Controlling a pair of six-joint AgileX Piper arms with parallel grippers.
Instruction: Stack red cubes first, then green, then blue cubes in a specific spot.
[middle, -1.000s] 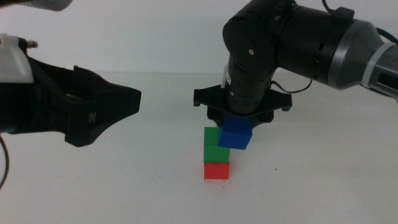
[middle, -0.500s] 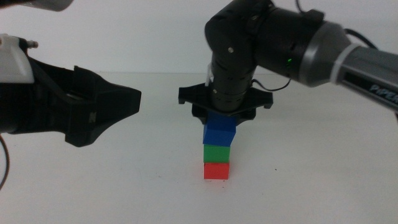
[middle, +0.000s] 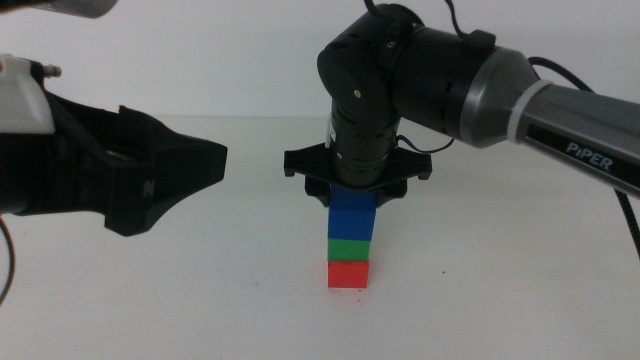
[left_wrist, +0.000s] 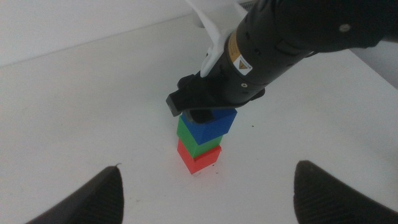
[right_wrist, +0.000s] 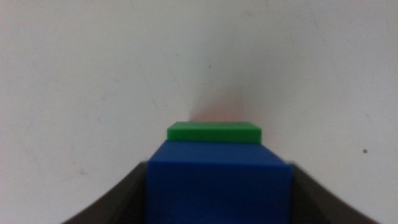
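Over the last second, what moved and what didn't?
The right gripper carried the blue cube leftward and down, from beside the green cube to squarely on top of it, still clamped. The green cube on the red cube did not move. The left gripper stayed hovering open at the left.

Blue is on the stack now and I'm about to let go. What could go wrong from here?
The right gripper is shut on the blue cube, which the left wrist view shows slightly offset over the green cube; it might tip on release. The jaws hang close above green, so retreating sideways could drag the tower off the red cube. The left gripper waits open nearby; keep it still.
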